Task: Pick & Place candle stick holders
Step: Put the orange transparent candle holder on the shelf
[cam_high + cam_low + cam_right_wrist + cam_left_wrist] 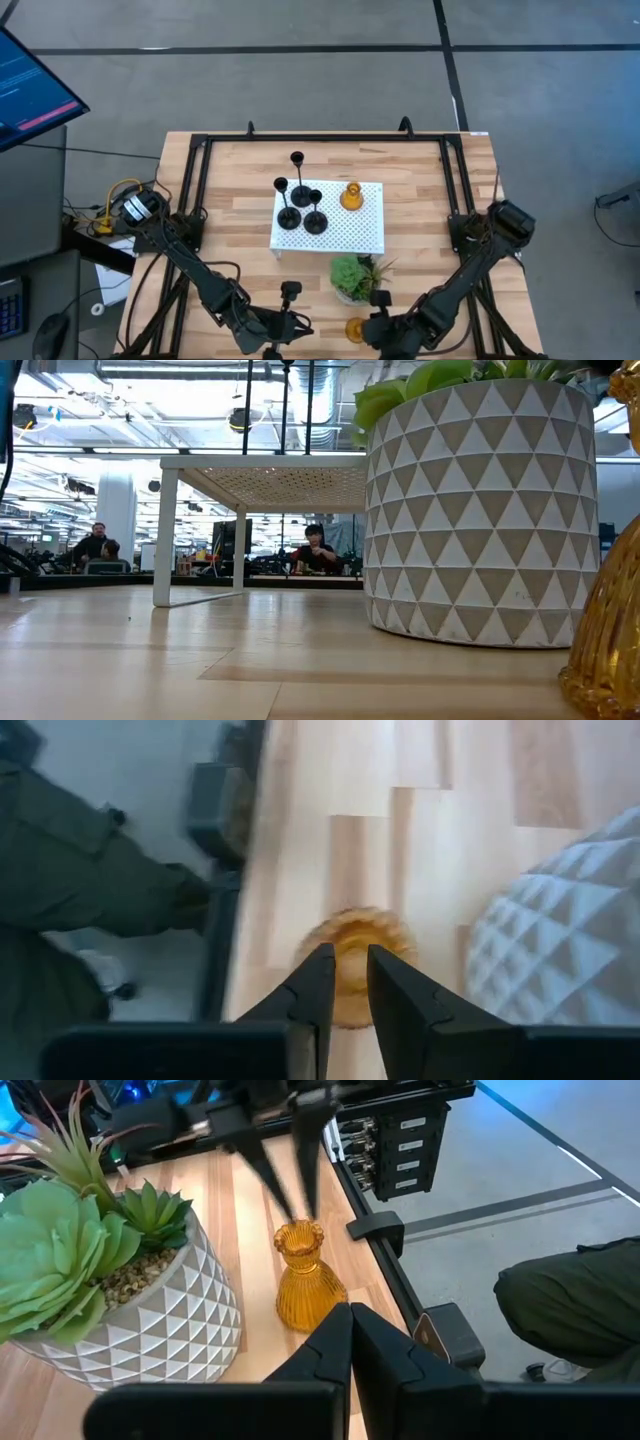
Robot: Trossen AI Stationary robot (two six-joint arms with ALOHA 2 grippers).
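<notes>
Right pincer point(343, 982) hides amber holder point(352, 942) partly.

Table point(420, 190): pale wood planks, black frame. Stand point(350, 232): white, dotted with fine perforations. Three stemmed holders point(303, 195): black. Holder on stand point(351, 196): amber-orange. Holder on table point(304, 1278): amber-orange, vertically ribbed. Pot point(150, 1320): grey-white triangle relief pattern. Plant point(70, 1240): green leaves. Arms point(190, 265): dark. Floor point(300, 90): grey, dark lines.

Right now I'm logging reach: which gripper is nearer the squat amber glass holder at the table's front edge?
Right. The right gripper hovers directly over the amber holder; the left gripper sits farther off.
</notes>
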